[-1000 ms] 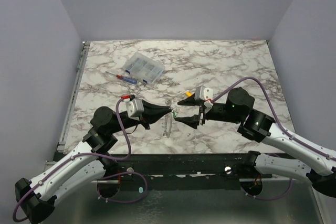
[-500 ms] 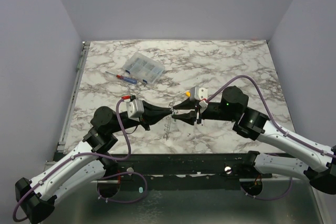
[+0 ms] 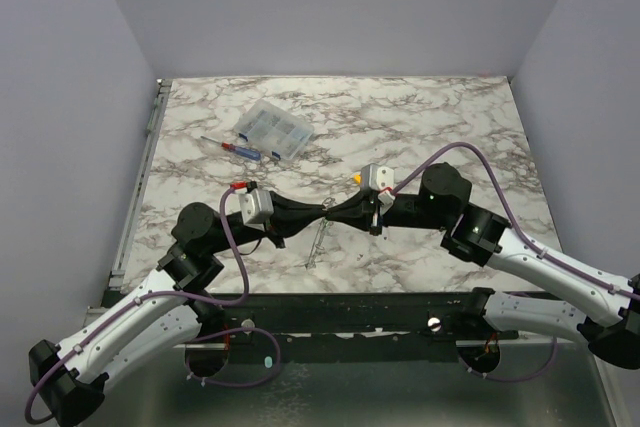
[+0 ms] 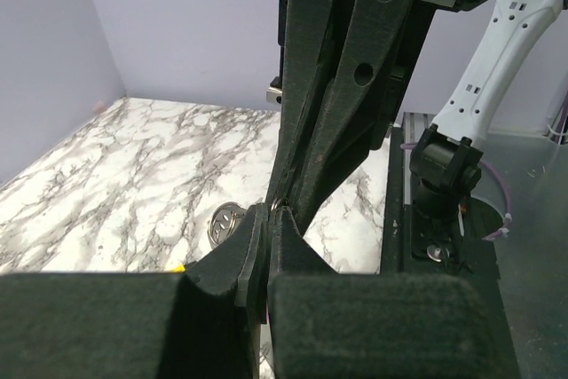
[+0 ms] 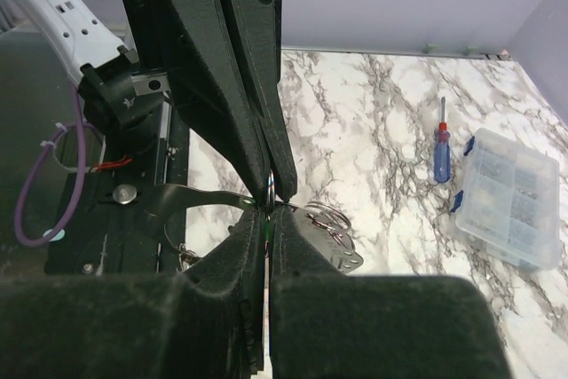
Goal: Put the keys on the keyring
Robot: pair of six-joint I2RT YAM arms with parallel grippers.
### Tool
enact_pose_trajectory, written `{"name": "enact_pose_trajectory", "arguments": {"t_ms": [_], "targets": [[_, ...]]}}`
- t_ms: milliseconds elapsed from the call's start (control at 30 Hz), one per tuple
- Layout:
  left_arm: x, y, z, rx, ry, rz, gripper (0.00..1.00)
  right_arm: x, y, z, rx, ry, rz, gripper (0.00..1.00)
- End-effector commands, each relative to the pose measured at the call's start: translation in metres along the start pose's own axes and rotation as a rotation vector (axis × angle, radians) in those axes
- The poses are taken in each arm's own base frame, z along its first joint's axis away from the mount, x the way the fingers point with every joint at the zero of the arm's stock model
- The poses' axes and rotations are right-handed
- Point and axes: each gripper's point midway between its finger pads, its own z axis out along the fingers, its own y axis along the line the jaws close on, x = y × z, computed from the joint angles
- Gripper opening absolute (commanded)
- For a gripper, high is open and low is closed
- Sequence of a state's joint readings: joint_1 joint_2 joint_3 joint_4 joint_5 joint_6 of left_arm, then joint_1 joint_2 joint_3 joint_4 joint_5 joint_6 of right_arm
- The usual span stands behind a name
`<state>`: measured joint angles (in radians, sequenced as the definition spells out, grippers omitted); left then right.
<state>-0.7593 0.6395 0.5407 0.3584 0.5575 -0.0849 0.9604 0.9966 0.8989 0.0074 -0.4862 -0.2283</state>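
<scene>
Here's the key [image 5: 264, 222], a sliver of bright green, wedged in the slit between the right gripper [image 5: 269, 212] fingers. Those fingers are pressed tight together on it. It sits well away from the clear compartment box [image 3: 272, 130], on the arm-base side of it and off to its right, held up above the marble.

Right at the key is the keyring [image 5: 202, 191]. In the right wrist view, its thin pale grey band runs out from the pinch and curves down into a loop, with a cluster of wire rings and a flat metal piece bunched just on the other side of the fingers. From above, the band trails down from the pinch, further from the box than the key is.

The left gripper [image 3: 322, 209] is nose to nose with the right one, tips touching or as good as. Its fingers are pressed together too. A thin bit of ring shows at its very tip, but whether it truly pinches that wire cannot be told.

The red-and-blue-handled screwdriver [image 3: 240, 147] lies just beside the box, on its near left side. A short yellow stick [image 3: 357, 177] lies to the box's right and nearer the bases, next to the right wrist. All of it is on the marble table [image 3: 450, 117].
</scene>
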Motion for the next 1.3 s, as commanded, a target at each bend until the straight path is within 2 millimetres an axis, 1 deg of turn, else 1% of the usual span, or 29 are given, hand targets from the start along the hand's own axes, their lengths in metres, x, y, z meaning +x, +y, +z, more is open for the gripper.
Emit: {"name": "enact_pose_trajectory", "arguments": {"t_ms": [0,133,200,233,300,333,400,433,500,667,733,867,933,1000,1167,1267], "targets": [[-0.014,-0.004,0.001,0.021,-0.047,0.022,0.0,-0.008,0.003,0.006,-0.026,-0.04,-0.02,0.01],[-0.013,-0.005,0.001,0.027,-0.044,0.026,0.0,-0.006,0.001,0.004,-0.014,-0.028,-0.022,0.01],[-0.011,-0.005,0.0,0.029,-0.038,0.028,0.0,-0.001,0.0,0.003,-0.01,0.012,-0.023,0.01],[-0.009,-0.005,0.0,0.029,-0.031,0.031,0.03,0.004,-0.001,0.002,-0.008,0.045,-0.021,0.01],[-0.006,-0.004,0.0,0.027,-0.011,0.04,0.2,0.009,-0.004,-0.002,0.004,0.102,-0.021,0.01],[-0.005,-0.003,0.0,0.024,0.002,0.047,0.34,0.013,-0.004,-0.005,0.006,0.137,-0.018,0.01],[-0.003,0.001,-0.003,0.002,0.037,0.078,0.58,0.022,-0.006,-0.012,0.012,0.224,-0.011,0.01],[-0.004,0.003,-0.004,-0.005,0.048,0.096,0.66,0.026,-0.007,-0.016,0.02,0.268,-0.007,0.01],[-0.005,0.005,-0.006,-0.014,0.065,0.124,0.73,0.029,-0.008,-0.024,0.03,0.322,0.002,0.01],[0.0,0.004,-0.005,0.013,0.13,0.134,0.75,0.028,-0.007,-0.037,0.036,0.385,0.016,0.01],[0.001,0.001,-0.002,0.043,0.156,0.126,0.75,0.034,-0.005,-0.04,0.027,0.424,0.025,0.01],[0.003,-0.002,0.005,0.096,0.211,0.098,0.76,0.055,0.0,-0.048,0.007,0.534,0.057,0.01],[0.002,-0.003,0.008,0.117,0.229,0.085,0.76,0.059,0.002,-0.051,0.004,0.558,0.068,0.01],[0.005,-0.003,0.01,0.127,0.252,0.082,0.76,0.057,0.003,-0.053,0.004,0.557,0.071,0.01],[0.005,0.003,0.02,0.148,0.299,0.087,0.75,0.046,0.009,-0.056,-0.011,0.501,0.065,0.01],[0.016,0.002,0.028,0.196,0.331,0.061,0.71,0.04,0.012,-0.057,-0.017,0.467,0.058,0.01]]}}
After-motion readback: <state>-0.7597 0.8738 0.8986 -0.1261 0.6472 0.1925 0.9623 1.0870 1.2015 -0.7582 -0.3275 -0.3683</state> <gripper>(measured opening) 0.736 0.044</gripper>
